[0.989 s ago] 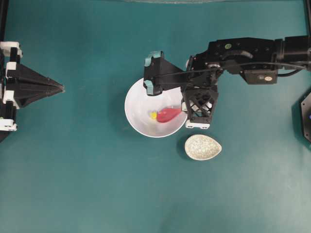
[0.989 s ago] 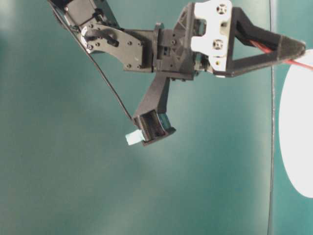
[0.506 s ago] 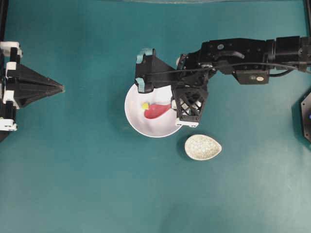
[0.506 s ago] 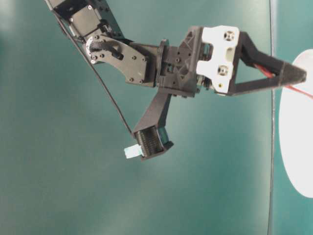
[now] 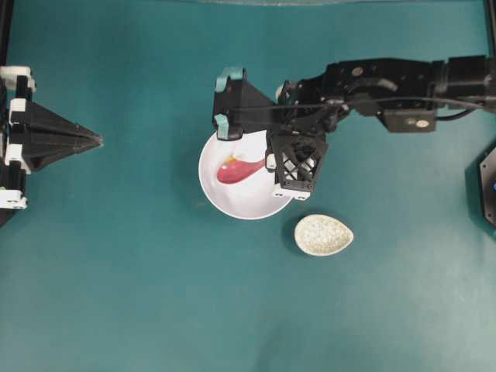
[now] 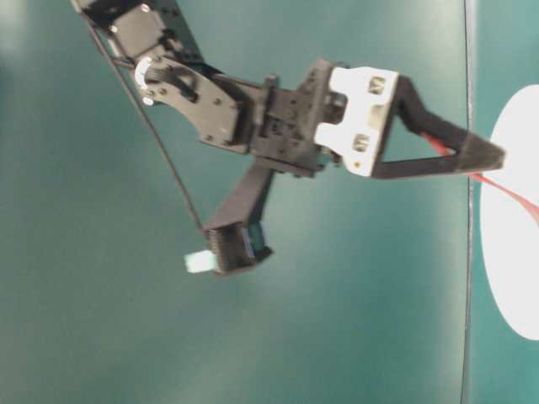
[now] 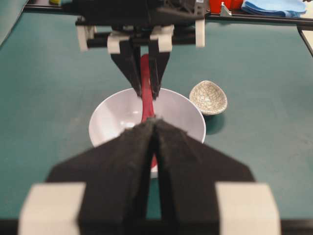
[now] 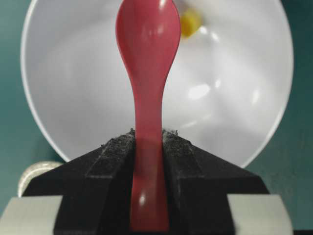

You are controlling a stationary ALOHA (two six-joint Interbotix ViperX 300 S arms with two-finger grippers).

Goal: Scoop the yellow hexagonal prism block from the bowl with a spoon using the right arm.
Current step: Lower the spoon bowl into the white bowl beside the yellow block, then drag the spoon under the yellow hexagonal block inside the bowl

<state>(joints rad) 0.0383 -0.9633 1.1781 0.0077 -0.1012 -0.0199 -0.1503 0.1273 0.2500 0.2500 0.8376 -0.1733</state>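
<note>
My right gripper [image 8: 148,134] is shut on the handle of the red-pink spoon [image 8: 148,39]. The spoon's scoop reaches into the white bowl [image 8: 234,98]. The tiny yellow hexagonal prism block [image 8: 190,22] lies on the bowl's inner wall, touching the scoop's right edge near its tip and not inside the scoop. Overhead, the spoon [image 5: 235,169] points left across the bowl [image 5: 248,205], with the block [image 5: 230,160] at its upper edge and the right gripper [image 5: 269,161] over the bowl's right side. My left gripper [image 5: 97,141] rests shut and empty at the far left.
A small speckled cream oval dish [image 5: 323,235] sits on the teal table just right of and below the bowl. The right arm [image 5: 380,81] stretches in from the right edge. A black fixture [image 5: 488,186] stands at the right edge.
My right gripper has carried the spoon leftward and slightly up across the bowl. The yellow block has shifted left and up with the scoop's tip. The left arm has stayed still.
</note>
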